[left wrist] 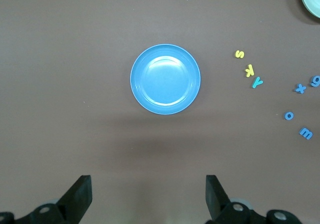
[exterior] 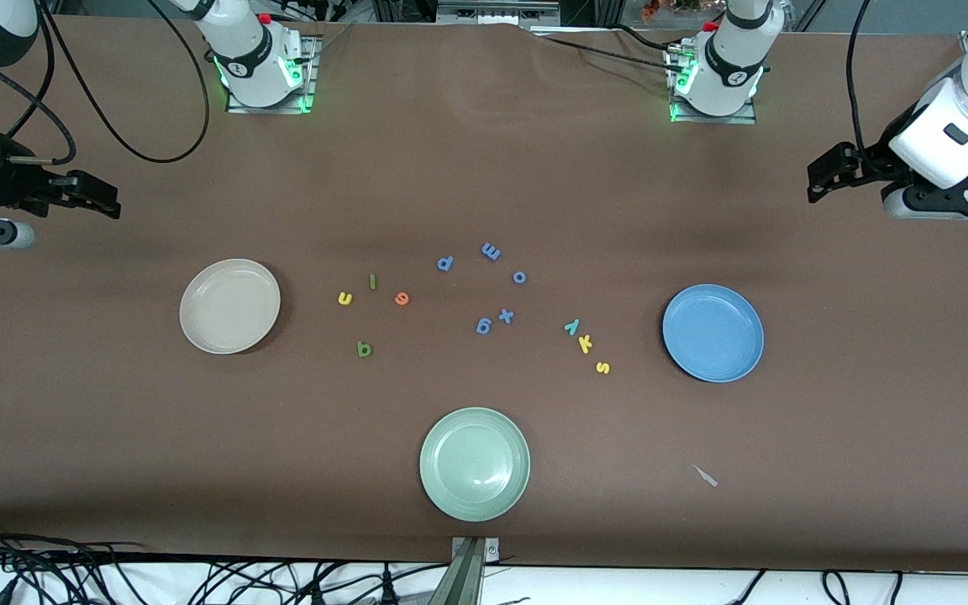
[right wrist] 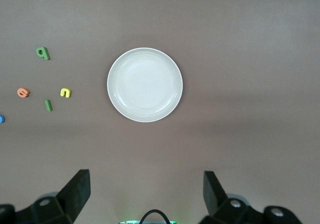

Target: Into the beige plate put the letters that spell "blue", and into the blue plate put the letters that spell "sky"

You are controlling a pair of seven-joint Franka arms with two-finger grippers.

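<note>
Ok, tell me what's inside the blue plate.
Nothing: the blue plate is bare inside, rim to rim. The table beneath it is covered. The s, k and y lie beside it.

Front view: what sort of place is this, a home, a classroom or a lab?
Most likely a robotics lab: two arm bases bolted to a brown table, loose cables along its edge, and foam letters laid out between three plates.

- brown table fills frame
- beige plate centre-left, blue plate centre-right, pale green plate lower centre
- u, l, e, b beside my beige plate
- y, k, s by blue plate
- five blue letters mid-frame
</note>
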